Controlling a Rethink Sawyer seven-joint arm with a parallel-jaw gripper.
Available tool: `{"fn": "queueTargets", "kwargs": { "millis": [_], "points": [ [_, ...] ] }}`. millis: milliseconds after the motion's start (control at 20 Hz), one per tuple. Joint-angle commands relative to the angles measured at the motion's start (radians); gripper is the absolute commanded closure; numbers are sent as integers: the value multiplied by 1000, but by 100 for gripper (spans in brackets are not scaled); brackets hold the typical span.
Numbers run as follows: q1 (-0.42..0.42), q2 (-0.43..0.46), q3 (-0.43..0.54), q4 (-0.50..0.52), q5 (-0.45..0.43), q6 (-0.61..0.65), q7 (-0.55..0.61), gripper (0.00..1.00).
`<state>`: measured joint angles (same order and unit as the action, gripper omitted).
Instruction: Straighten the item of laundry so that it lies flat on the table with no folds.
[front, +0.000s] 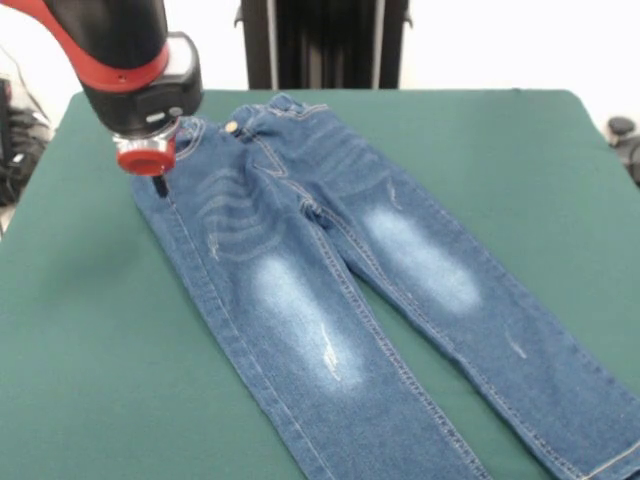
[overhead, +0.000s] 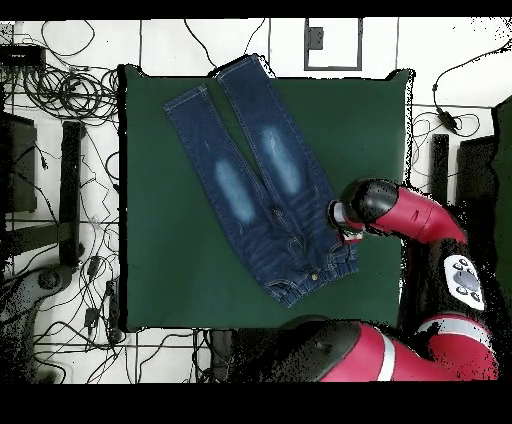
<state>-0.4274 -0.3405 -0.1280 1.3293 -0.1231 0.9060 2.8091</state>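
The blue denim jeans (front: 330, 290) lie front side up on the green table (front: 90, 340), spread out with both legs apart and faded whitish patches on the thighs. The brass button (front: 232, 127) shows at the waistband. In the overhead view the jeans (overhead: 255, 175) run from the waistband near the robot to the leg ends at the far edge of the table (overhead: 160, 260). My gripper (front: 158, 186) hangs at the waistband's corner, at or just above the cloth. Its black fingertip shows below the red wrist ring. It also shows in the overhead view (overhead: 346, 232).
The robot's black pedestal (front: 322, 44) stands behind the table's far edge. Cables and equipment (overhead: 60, 110) lie on the floor around the table. The red arm (overhead: 420, 215) reaches in over the table's side.
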Motion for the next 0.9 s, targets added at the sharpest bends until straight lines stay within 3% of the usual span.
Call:
{"fn": "queueTargets", "kwargs": {
  "millis": [50, 400, 900],
  "points": [
    [-5, 88, 178, 121, -37, -32, -221, 0],
    [-9, 123, 184, 89, -71, 13, -229, 0],
    [-1, 204, 171, -22, -159, -21, -212, 0]
  ]
}}
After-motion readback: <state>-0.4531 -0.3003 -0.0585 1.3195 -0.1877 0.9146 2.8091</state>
